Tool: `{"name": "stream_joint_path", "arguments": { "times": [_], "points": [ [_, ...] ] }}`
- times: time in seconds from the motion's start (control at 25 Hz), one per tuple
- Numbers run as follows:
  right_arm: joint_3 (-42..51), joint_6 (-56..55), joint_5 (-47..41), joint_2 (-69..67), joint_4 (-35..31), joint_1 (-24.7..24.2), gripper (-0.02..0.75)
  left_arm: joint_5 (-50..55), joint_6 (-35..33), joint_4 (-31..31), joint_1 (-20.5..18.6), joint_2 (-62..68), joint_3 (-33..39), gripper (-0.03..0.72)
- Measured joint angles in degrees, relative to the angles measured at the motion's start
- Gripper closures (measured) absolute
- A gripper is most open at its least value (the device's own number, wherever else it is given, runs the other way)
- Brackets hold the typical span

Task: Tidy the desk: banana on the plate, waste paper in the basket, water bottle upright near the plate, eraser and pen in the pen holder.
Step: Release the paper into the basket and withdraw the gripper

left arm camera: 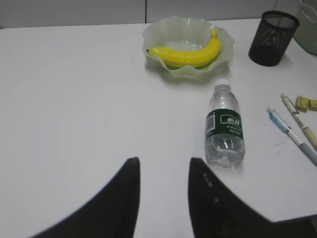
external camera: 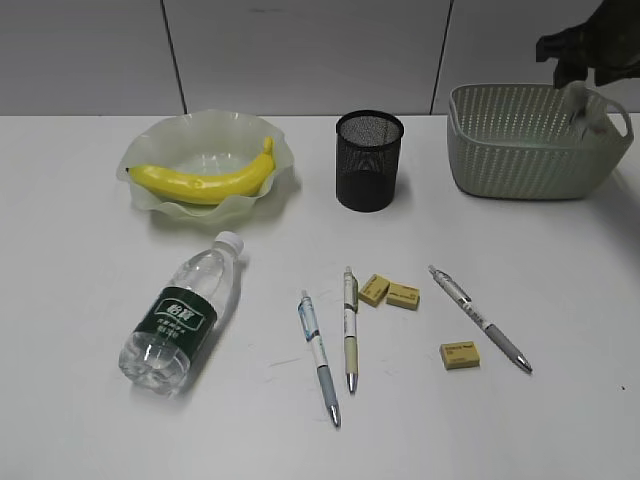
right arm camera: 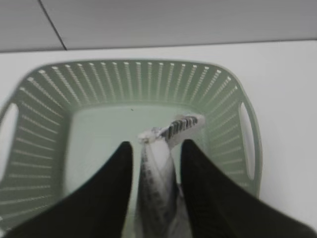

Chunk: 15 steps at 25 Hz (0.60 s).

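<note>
Right gripper (right arm camera: 156,163) is over the basket (external camera: 520,160) at the far right of the surface (external camera: 90,400) — fingers (right arm camera: 111,198) opening, letting the waste paper (right arm camera: 158,173) drop into the basket. In the exterior view the paper shows pale just inside the basket rim.

Left gripper (left arm camera: 163,191) hovers high over bare surface, fingers (left arm camera: 124,198) spread, nothing between them.

Banana (external camera: 205,182) lies in the plate (external camera: 150,160) at far left. Water bottle (external camera: 180,315) lies on its side in front of the plate, cap toward it. Pen holder (external camera: 368,160) stands between plate and basket.

Three pens on the surface — blue one (external camera: 320,357) and cream one (external camera: 350,325) side by side, grey one (external camera: 480,318) further right. Two erasers (external camera: 388,292) touching near the cream pen's top, third eraser (external camera: 459,355) just beside the grey pen.
</note>
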State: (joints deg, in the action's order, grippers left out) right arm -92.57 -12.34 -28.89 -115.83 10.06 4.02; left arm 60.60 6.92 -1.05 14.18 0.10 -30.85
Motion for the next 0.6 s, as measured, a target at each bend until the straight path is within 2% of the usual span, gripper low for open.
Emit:
{"name": "stream_joint_path", "arguments": {
  "times": [0.08,0.16,0.28,0.36,0.6],
  "points": [
    [-5.0,2.8,-5.5,-3.7,-0.1,0.0,0.188,0.0,0.0,0.0,0.0,0.0,0.0,0.436],
    [-5.8,5.8,-7.9,-3.8,-0.9,0.0,0.130,-0.1,0.0,0.0,0.0,0.2,0.0,0.407],
    [-3.2,11.0,-8.5,2.3,-5.5,0.0,0.162,-0.2,0.0,0.1,0.0,1.1,0.0,0.316],
    [2.5,13.4,-8.4,9.5,-8.4,0.0,0.188,-1.3,0.0,0.1,0.0,4.3,-0.5,0.265],
    [28.7,15.0,-8.8,39.6,-10.6,1.2,0.210,-15.8,-4.3,0.5,0.0,27.0,-2.6,0.233]
  ]
}}
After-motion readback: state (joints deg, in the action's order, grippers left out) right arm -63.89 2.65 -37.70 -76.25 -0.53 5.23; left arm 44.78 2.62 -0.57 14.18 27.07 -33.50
